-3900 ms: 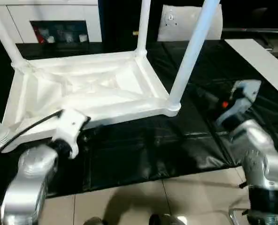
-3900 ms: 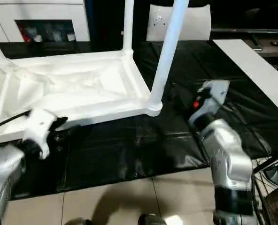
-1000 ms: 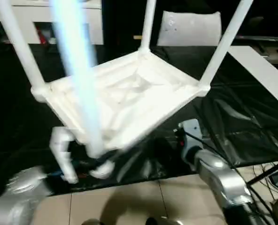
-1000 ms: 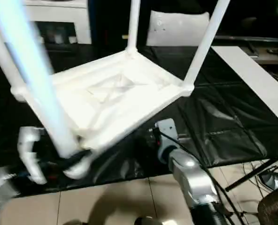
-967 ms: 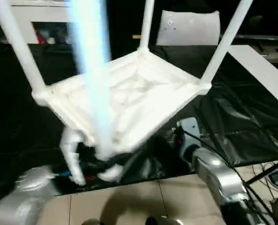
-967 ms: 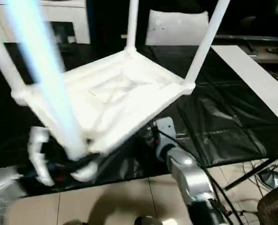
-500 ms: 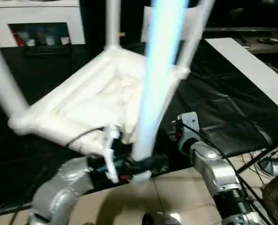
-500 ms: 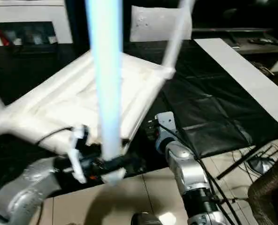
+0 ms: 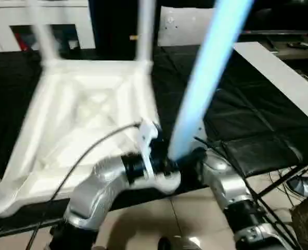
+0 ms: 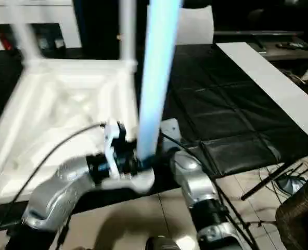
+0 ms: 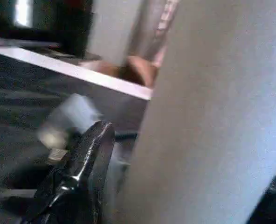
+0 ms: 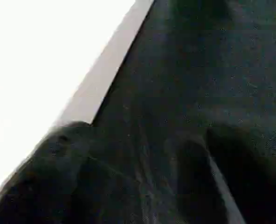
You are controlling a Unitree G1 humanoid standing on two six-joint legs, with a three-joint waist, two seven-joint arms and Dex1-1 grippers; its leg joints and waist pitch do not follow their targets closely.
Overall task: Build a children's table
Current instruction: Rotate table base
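A black mat (image 9: 247,125) covers a worktable in the middle of the room, and pale floor tiles (image 9: 143,219) show below its near edge. Behind it stands a white cabinet (image 9: 18,21) with an open shelf; what lies on the shelf is too blurred to tell. A long white board (image 9: 279,78) lies on the right part of the mat, and some dark cables (image 9: 294,182) are on the tiles at the right.

The children's table (image 9: 86,114) is upside down over the mat, its ribbed underside facing up and its legs pointing upward. The nearest leg (image 9: 206,78) rises close in front of the head camera and hides part of the mat behind it.

The left gripper (image 9: 162,166) is at the foot of this near leg, fingers partly apart and closed around it; one black finger (image 11: 77,177) lies against the white leg. The right gripper (image 9: 198,159) is just beside the same corner, and I cannot tell whether it has hold of anything.
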